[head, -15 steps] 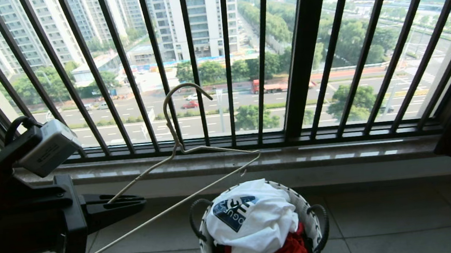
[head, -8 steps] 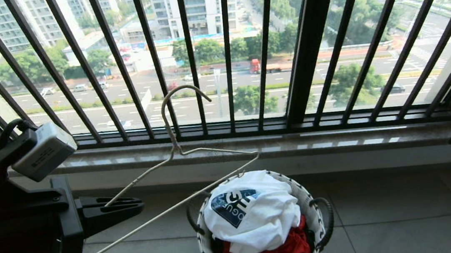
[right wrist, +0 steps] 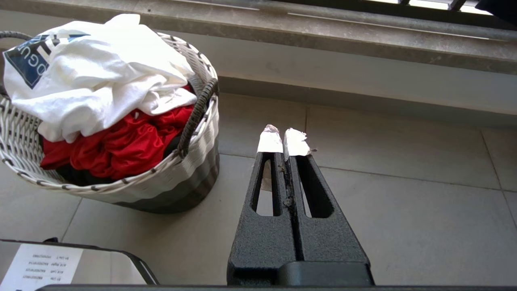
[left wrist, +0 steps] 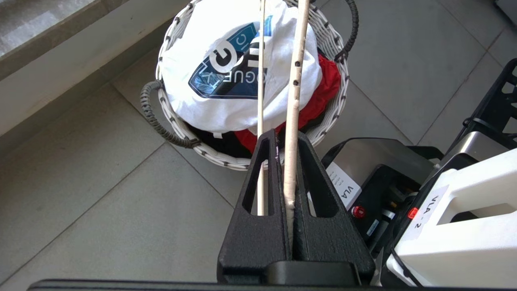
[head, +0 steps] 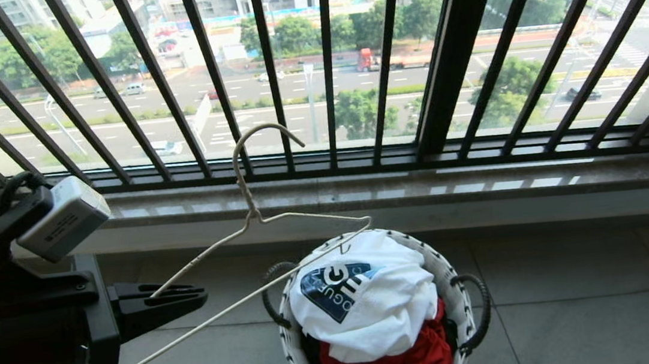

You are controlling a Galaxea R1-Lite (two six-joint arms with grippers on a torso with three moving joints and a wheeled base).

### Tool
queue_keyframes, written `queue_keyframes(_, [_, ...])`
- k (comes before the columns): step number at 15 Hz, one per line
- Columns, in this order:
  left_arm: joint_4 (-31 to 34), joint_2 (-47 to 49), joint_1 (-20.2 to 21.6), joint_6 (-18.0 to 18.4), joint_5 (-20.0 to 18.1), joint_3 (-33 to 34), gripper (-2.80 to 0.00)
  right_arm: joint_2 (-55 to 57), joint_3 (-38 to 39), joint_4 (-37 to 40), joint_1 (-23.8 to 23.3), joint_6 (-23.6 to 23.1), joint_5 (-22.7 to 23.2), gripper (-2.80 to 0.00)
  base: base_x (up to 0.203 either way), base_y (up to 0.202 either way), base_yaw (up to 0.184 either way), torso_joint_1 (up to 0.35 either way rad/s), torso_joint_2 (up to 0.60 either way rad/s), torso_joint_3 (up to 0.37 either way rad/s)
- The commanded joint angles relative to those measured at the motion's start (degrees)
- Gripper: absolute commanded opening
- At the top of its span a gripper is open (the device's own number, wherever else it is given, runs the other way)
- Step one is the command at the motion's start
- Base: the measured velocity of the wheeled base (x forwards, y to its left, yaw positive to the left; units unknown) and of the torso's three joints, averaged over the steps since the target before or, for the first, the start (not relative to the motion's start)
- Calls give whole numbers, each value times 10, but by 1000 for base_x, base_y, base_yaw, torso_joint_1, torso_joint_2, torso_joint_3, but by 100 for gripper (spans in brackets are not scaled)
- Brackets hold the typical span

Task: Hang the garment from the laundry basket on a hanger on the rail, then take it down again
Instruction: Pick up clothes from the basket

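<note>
The left gripper (head: 192, 297), jaws pinching the hanger (head: 255, 213), holds it beside the basket (head: 453, 289) where the shirt (head: 368, 310) lies on top; the right gripper (right wrist: 284, 142), jaws pressed together, must next lift the shirt out.

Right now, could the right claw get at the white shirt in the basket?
Probably yes. The right claw is shut and empty beside the basket, the shirt lies on top, and nothing stands between.
</note>
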Motion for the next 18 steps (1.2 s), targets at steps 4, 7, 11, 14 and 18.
queue_keyframes(4, [1, -1, -1, 1, -2, 0, -280, 1, 0, 0, 0, -1, 0, -280, 0, 0, 0, 5, 3, -197])
queue_keyframes(7, [1, -3, -1, 0, -3, 0, -280, 1, 0, 0, 0, -1, 0, -280, 0, 0, 0, -1, 3, -199])
queue_keyframes(11, [1, -28, -1, -3, -3, 1, -280, 1, 0, 0, 0, -1, 0, -280, 0, 0, 0, -2, 3, -99])
queue_keyframes(14, [0, -29, -21, -4, -3, 5, -280, 1, 0, 0, 0, -1, 0, -280, 0, 0, 0, 0, 0, 0])
queue_keyframes(18, [0, -37, -23, -17, -3, 4, -280, 1, 0, 0, 0, -1, 0, -280, 0, 0, 0, 0, 0, 0])
